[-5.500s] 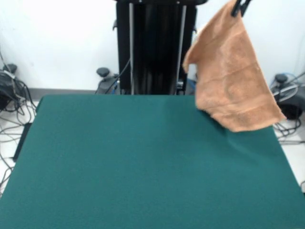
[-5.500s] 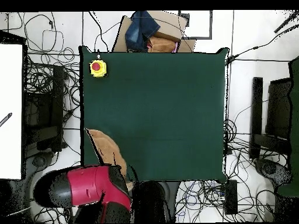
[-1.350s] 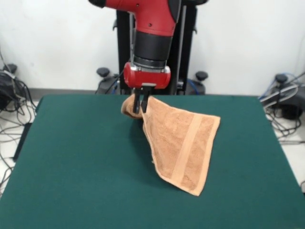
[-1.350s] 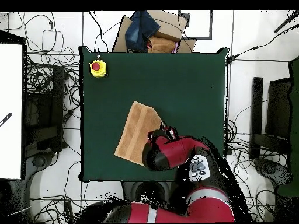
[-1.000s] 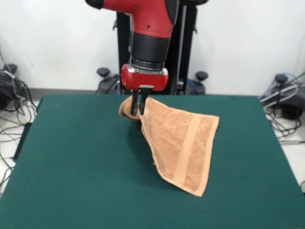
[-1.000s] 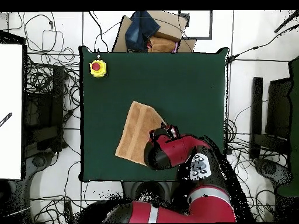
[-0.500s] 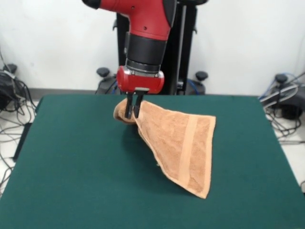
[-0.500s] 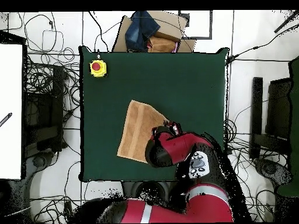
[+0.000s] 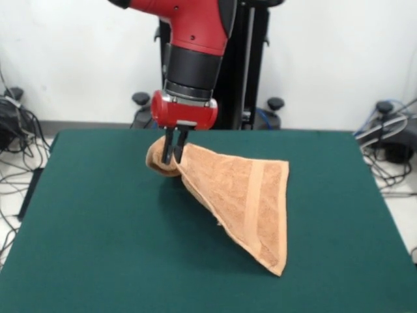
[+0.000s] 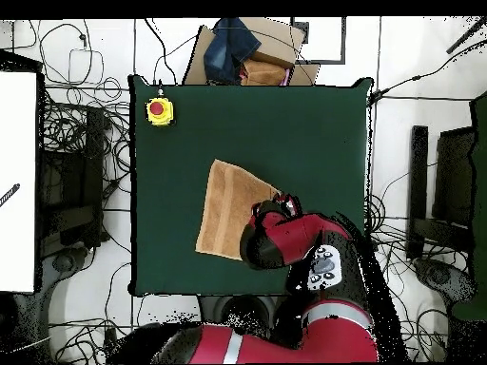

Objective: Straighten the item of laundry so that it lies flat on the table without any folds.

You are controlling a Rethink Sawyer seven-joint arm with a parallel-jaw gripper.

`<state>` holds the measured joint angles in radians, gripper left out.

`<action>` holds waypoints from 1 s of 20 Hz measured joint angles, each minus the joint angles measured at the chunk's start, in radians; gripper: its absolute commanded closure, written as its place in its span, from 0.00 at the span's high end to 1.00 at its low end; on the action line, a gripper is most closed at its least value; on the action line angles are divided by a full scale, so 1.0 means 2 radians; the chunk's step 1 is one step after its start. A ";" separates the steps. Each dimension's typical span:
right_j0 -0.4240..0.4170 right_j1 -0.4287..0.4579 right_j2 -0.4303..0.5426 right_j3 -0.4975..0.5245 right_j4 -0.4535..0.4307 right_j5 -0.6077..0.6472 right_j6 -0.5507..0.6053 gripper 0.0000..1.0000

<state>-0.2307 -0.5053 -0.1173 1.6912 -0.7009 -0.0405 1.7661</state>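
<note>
My gripper (image 9: 173,154) was pinched tight on a bunched corner of the towel (image 9: 244,199), holding that corner up off the table (image 9: 98,228). From my fingers the cloth sloped down and away toward the camera-side edge, its far corner lying on the green top. Far beyond it, near a table corner, sat a yellow box with a red button (image 10: 159,110).

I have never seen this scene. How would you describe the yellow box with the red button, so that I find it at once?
Look first in the overhead view at the big dark green table. Go to the corner far from the robot's red arm, at the picture's upper left. There sits the small yellow box with a red button, the only bright yellow thing on the felt, apart from the orange-tan towel.
</note>
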 measured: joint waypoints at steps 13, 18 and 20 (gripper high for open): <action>0.009 0.005 -0.016 -0.024 -0.015 -0.021 0.000 1.00; 0.021 0.007 -0.028 -0.031 -0.015 -0.032 0.000 1.00; 0.028 0.009 -0.036 -0.035 -0.015 -0.040 0.000 1.00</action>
<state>-0.1746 -0.4874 -0.1894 1.6222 -0.7318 -0.1200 1.7661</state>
